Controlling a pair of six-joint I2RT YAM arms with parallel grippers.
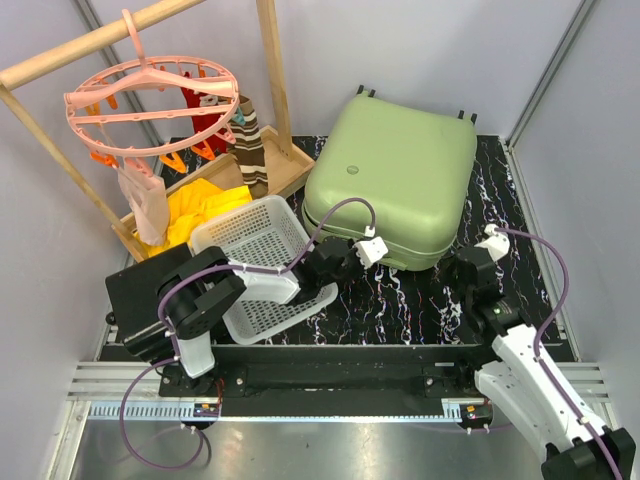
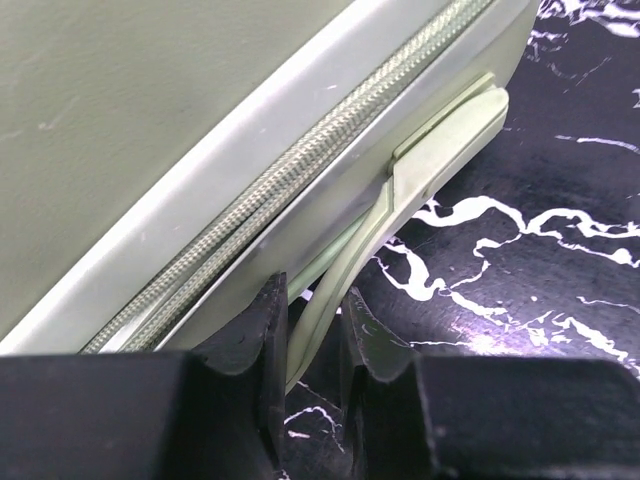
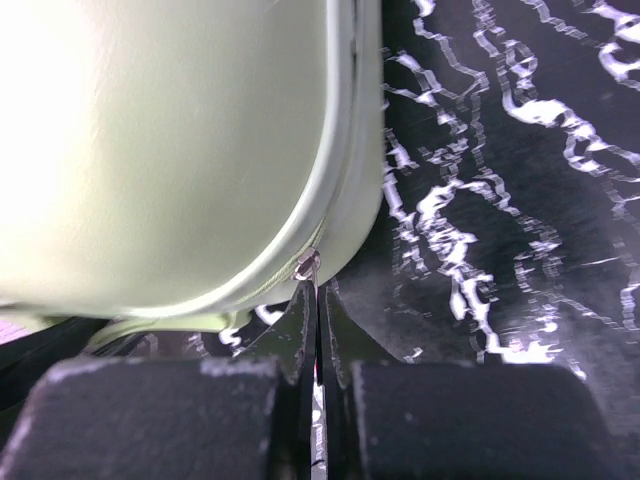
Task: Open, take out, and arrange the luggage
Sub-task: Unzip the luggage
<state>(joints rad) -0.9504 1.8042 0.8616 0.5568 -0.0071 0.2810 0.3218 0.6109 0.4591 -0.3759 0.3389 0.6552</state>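
Observation:
The luggage [image 1: 395,175], a light-green hard-shell suitcase, lies flat and closed on the black marbled mat [image 1: 400,300]. My left gripper [image 1: 352,256] is at its near edge. In the left wrist view [image 2: 313,310] the jaws stand on either side of the thin green side handle [image 2: 440,150], just below the open zipper [image 2: 300,170], and are shut on it. My right gripper [image 1: 468,262] is at the near right corner. In the right wrist view [image 3: 318,295] it is shut on the flat metal zipper pull [image 3: 307,263] at the rounded corner of the shell [image 3: 150,130].
A white perforated basket [image 1: 235,225] sits just left of the luggage, under my left arm. A black boxy case [image 1: 135,290] is at the near left. A wooden rack with a pink clip hanger [image 1: 150,100], yellow cloth [image 1: 205,205] and a striped sock [image 1: 250,140] stands at the back left.

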